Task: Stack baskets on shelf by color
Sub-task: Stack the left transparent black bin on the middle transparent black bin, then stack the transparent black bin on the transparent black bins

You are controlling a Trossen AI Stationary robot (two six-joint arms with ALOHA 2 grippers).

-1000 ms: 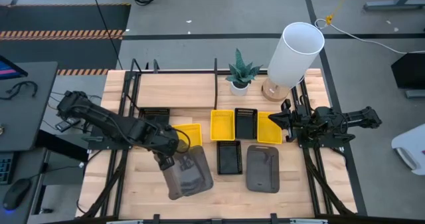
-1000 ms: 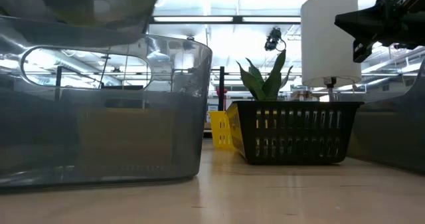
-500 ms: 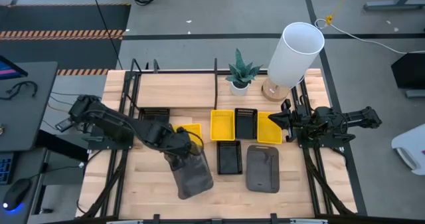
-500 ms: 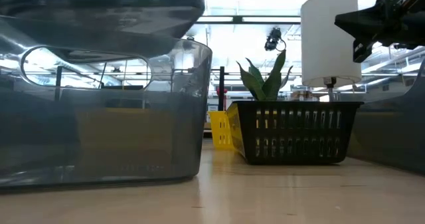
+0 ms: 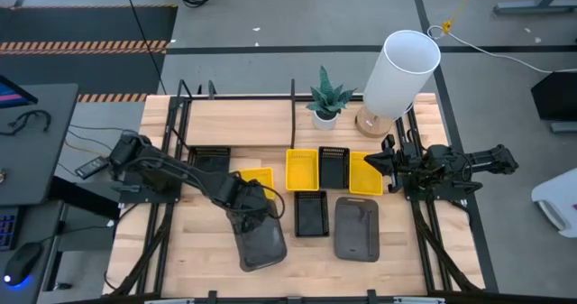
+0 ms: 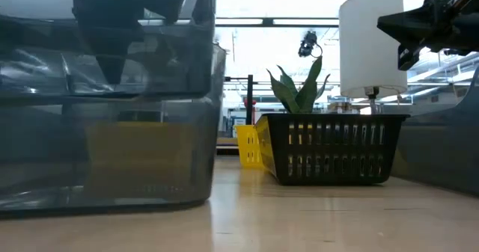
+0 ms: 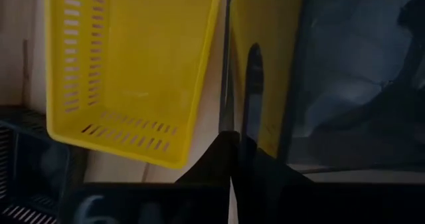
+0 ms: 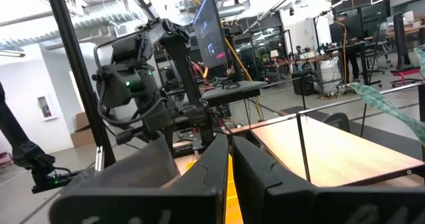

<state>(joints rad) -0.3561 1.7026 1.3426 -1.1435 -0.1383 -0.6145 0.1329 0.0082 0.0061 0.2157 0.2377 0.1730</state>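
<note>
My left gripper (image 5: 243, 211) is shut on a dark grey translucent basket (image 5: 263, 244) near the table's front left, next to a yellow basket (image 7: 126, 71). In the low view the grey basket (image 6: 105, 147) fills the left side, with a second grey basket below it. My right gripper (image 5: 389, 164) hovers shut above the right-hand yellow basket (image 5: 365, 175), touching nothing. Two more yellow baskets, three black slatted ones and another grey basket (image 5: 358, 229) rest on the table. The shelf (image 5: 293, 115) stands along the far side. My left gripper holds the grey basket by the rim of its far end wall (image 7: 228, 108), coming from above. One finger (image 7: 253, 84) shows dark through the translucent wall and the other is on its opposite face. The basket's lower edge (image 6: 112, 203) shows above the table, over the second grey basket.
A black slatted basket (image 5: 312, 216) lies just right of the held one. A black basket (image 5: 209, 157) sits by the left shelf uprights. A plant pot (image 5: 325, 116) and a white cylinder lamp (image 5: 401, 69) stand at the far right. Bare wood lies along the near edge (image 5: 180, 259).
My left gripper has moved toward the table's right, carrying the grey basket with it. The basket has come down over the other grey basket, and its near end has shifted too. In the low view it now covers the lower basket's handle slot.
</note>
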